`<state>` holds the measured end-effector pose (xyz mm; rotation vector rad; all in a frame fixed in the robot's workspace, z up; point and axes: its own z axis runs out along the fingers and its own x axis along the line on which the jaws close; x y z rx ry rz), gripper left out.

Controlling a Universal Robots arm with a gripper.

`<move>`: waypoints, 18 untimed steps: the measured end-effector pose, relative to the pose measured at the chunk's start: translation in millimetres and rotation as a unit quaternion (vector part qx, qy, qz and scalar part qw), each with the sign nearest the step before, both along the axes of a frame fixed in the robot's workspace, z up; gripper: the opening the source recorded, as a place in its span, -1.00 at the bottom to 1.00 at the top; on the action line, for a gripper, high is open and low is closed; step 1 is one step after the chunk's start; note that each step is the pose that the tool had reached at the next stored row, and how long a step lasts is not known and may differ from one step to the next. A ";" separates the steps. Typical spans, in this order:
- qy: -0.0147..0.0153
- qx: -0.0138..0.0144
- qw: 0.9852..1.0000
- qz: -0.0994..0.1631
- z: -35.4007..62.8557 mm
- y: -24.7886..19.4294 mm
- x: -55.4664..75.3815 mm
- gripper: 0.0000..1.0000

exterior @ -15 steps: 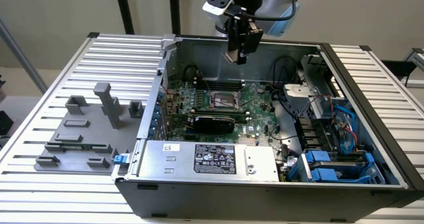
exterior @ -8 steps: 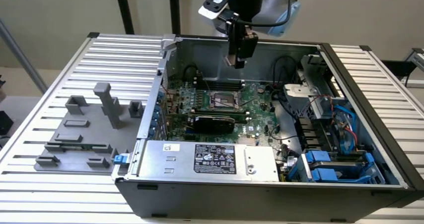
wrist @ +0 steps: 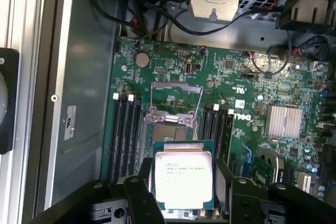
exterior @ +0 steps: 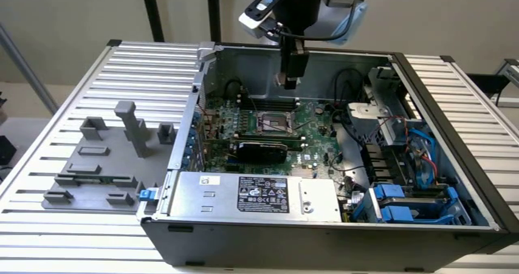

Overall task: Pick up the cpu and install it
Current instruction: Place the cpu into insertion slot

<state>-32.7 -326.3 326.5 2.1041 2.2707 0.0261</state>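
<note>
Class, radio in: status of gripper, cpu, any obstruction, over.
Gripper shut on cpu. Held above motherboard, short of open socket. No obstruction seen.

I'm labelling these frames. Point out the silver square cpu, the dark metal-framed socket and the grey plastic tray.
Silver square cpu (wrist: 182, 179): wrist view, centre of its top plate.
Dark metal-framed socket (exterior: 273, 124): exterior view, its dark middle.
Grey plastic tray (exterior: 121, 164): exterior view, bare flat base.

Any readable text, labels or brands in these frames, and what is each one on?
"DELL": white print on the motherboard.
cpu top plate: printed lines, too blurred to read.
Power supply label: too small to read.
Sticker on the case wall: too small to read.
</note>
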 end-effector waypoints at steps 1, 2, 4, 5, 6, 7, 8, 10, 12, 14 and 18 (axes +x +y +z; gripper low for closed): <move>0.000 -0.001 1.000 -0.003 -1.4 0.2 -0.8 0.10; 0.000 -0.002 1.000 -0.006 -2.8 0.4 -1.9 0.10; 0.000 -0.004 1.000 -0.012 -5.4 0.9 -4.8 0.10; 0.000 -0.005 1.000 -0.014 -7.0 1.1 -6.5 0.10; 0.000 -0.007 1.000 -0.016 -8.7 1.4 -8.3 0.10; 0.000 -0.008 1.000 -0.018 -10.4 1.7 -10.1 0.10; 0.000 -0.009 1.000 -0.021 -12.3 2.0 -11.7 0.10; 0.000 -0.011 1.000 -0.027 -16.0 2.8 -14.0 0.10; 0.000 -0.011 0.999 -0.035 -19.7 2.9 -14.3 0.10; 0.000 -0.012 0.999 -0.039 -23.2 2.9 -14.4 0.10; 0.000 -0.011 0.999 -0.041 -30.5 2.9 -14.4 0.10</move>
